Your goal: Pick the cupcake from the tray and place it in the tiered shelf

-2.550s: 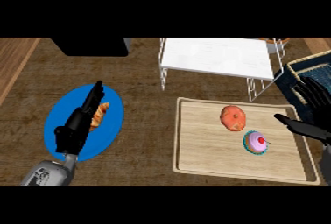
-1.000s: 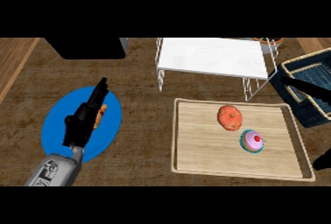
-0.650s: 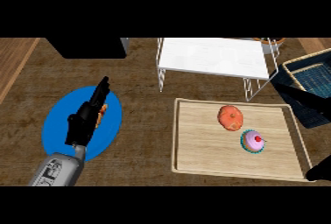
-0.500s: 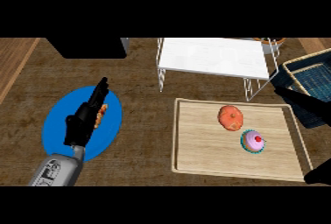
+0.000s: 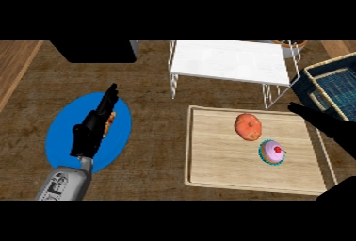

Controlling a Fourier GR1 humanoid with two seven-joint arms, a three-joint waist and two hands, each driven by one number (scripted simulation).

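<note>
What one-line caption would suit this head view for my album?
Pink-frosted cupcake and orange pastry on a wooden tray; right hand at its edge, left hand over a blue plate.

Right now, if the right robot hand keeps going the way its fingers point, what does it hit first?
Probably the tiered shelf: the right robot hand points up-left toward its near wire leg, passing above the tray's corner. Height is unclear.

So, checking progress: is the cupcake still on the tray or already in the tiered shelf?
On the tray. The cupcake sits on the wooden tray beside an orange pastry; the right hand isn't holding it.
</note>
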